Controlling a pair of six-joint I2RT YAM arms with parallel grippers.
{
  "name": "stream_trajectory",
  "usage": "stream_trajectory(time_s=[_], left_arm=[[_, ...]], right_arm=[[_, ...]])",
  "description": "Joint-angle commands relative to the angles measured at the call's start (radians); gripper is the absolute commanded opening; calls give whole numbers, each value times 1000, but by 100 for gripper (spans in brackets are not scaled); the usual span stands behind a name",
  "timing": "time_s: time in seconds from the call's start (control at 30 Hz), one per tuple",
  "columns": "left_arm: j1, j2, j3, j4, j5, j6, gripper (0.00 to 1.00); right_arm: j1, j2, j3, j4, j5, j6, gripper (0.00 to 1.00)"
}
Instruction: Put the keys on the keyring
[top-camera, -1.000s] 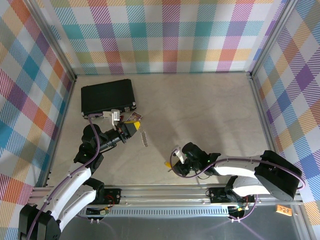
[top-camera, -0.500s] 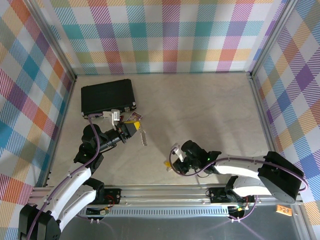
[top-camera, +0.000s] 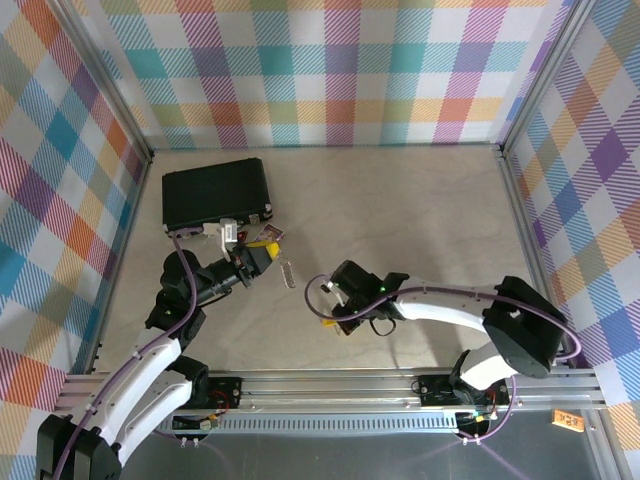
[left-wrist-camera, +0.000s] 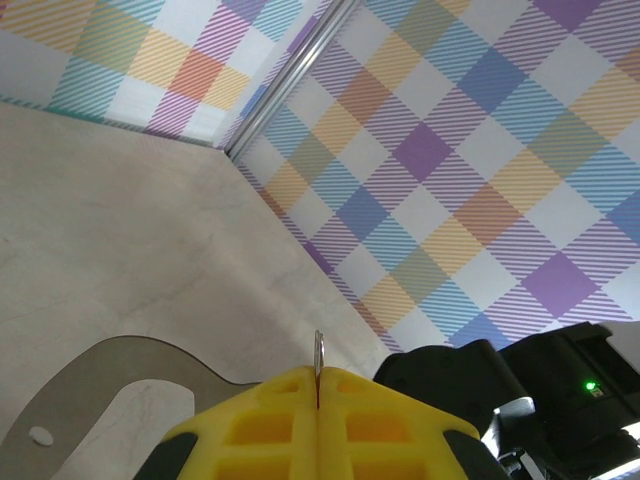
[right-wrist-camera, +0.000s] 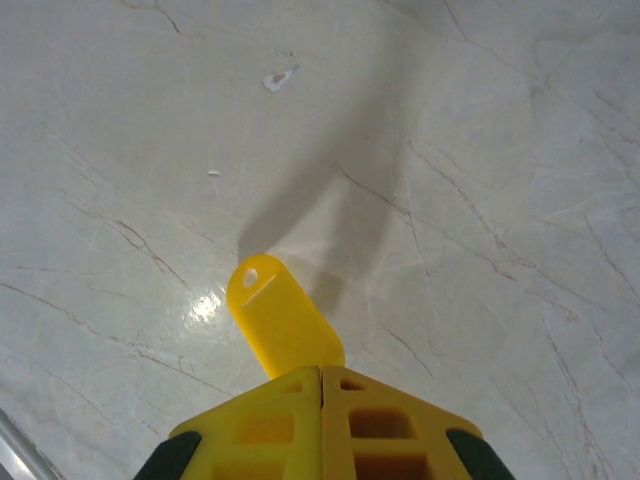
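The key (right-wrist-camera: 280, 318) shows its flat yellow plastic head with a small hole sticking out past my right gripper (right-wrist-camera: 320, 375), which is shut on it just above the table; the blade is hidden. From above, the right gripper (top-camera: 338, 305) sits about midway across near the front, with the key (top-camera: 327, 322) at its tip. My left gripper (top-camera: 264, 258) is shut on the silver keyring (top-camera: 286, 268), which juts out to the right. In the left wrist view the keyring (left-wrist-camera: 318, 358) is a thin metal edge pinched between the yellow fingertips (left-wrist-camera: 270, 420).
A black rectangular case (top-camera: 215, 192) lies at the back left, just behind the left gripper. The right arm's black body (left-wrist-camera: 530, 390) lies close in front of the left gripper. Checked walls (top-camera: 340, 70) enclose the beige table (top-camera: 420, 220).
The right arm has swung left with the key, closing on the left gripper. The keyring in the left gripper has hardly moved.
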Motion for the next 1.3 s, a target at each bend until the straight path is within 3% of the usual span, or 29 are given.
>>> stream_trajectory(time_s=[0.0, 0.43, 0.77, 1.27], left_arm=[[15, -30, -5, 31, 2, 15, 0], [15, -50, -4, 30, 1, 11, 0], [16, -47, -3, 26, 3, 14, 0], [16, -40, 1, 27, 4, 11, 0]], right_arm=[[18, 40, 70, -192, 12, 30, 0], [70, 176, 218, -461, 39, 17, 0], [83, 196, 230, -438, 38, 18, 0], [83, 36, 127, -329, 27, 83, 37]])
